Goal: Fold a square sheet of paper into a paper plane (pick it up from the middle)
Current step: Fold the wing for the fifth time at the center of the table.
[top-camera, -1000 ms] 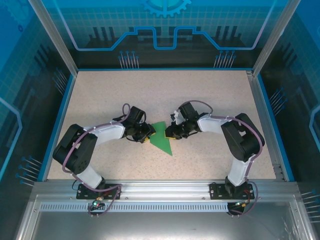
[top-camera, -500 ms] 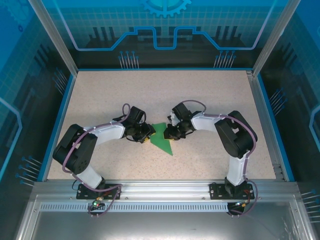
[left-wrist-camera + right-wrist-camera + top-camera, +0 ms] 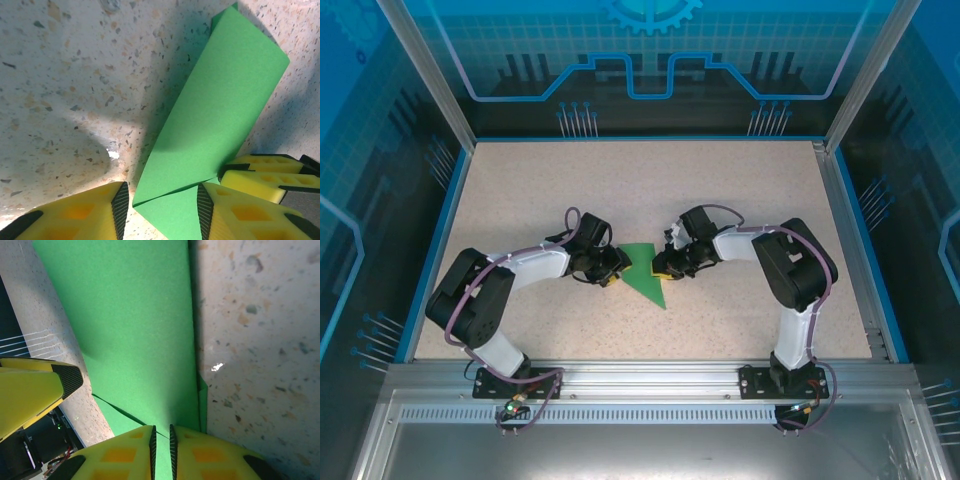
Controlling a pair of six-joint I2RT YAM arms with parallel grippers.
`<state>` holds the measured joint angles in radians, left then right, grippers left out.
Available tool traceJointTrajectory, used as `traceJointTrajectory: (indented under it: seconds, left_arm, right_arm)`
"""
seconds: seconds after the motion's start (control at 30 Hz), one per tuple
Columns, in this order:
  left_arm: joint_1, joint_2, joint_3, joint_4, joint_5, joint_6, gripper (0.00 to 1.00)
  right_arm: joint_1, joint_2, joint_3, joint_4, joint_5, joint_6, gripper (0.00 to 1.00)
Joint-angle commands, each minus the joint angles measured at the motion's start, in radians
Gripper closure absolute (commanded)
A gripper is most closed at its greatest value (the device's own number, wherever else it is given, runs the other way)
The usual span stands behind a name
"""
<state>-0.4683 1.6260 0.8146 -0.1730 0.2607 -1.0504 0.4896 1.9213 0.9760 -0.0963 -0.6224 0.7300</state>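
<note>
The green paper (image 3: pixel 642 275) lies in the middle of the table (image 3: pixel 520 190), folded to a wedge with its point aimed at the near edge. An arm is set at each side of its wider far half.

The trouble I'd watch for starts at that near tip, which nothing pins down. If the right gripper (image 3: pixel 161 435) drags or lifts its edge while the left one bears on nothing, the wedge may swivel and the next crease could run crooked. A hard tug might also tear the thin edge or spring the flaps.

The left gripper (image 3: pixel 161 200) stands about half open, astride the paper's left corner and clamping nothing that I can make out. The right gripper's jaws are nearly closed, nipping the paper's right edge.
</note>
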Motion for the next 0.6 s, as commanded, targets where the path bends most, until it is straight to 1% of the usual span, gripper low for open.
traceJointTrajectory:
  seconds: [0.0, 0.13, 0.43, 0.57]
  left_arm:
    - [0.005, 0.028, -0.018, 0.029, 0.038, -0.028, 0.56]
    - [0.005, 0.045, -0.021, 0.063, 0.051, -0.041, 0.56]
    - [0.006, 0.074, -0.017, 0.082, 0.057, -0.043, 0.56]
    - [0.006, 0.079, -0.024, 0.124, 0.073, -0.049, 0.56]
  right_arm:
    - [-0.010, 0.065, -0.026, -0.041, 0.073, 0.008, 0.82]
    - [-0.011, 0.069, -0.023, -0.053, 0.084, 0.005, 0.82]
    - [-0.011, 0.090, -0.020, -0.051, 0.083, 0.008, 0.82]
    - [-0.012, 0.094, -0.023, -0.051, 0.084, 0.006, 0.82]
